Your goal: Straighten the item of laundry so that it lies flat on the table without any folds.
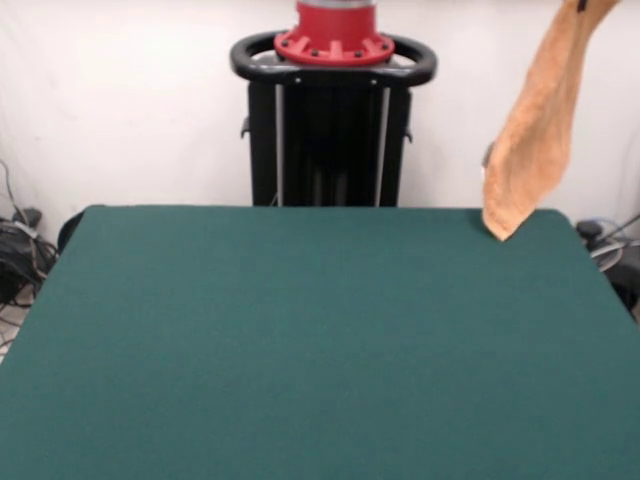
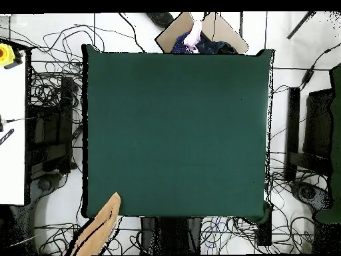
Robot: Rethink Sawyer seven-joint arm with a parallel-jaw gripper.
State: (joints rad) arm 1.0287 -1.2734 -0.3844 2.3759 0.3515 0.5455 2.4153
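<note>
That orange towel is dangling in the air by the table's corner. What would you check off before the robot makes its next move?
1. Towel lifted clear: ok; it hangs bunched, its lowest corner at the corner of the table.
2. Grip secure: cannot tell; only a dark tip of the gripper shows at the top edge.
3. Towel above the table: not ok; from overhead the towel hangs mostly outside the table edge.
4. Landing area bare: ok; nothing lies on the green top.
5. Towel flat: not ok; it is not laid out yet.
6. Box with clothes at the far edge: ok, off the table.

matt felt table (image 1: pixel 300 340), terry towel (image 1: pixel 535 120)
</note>
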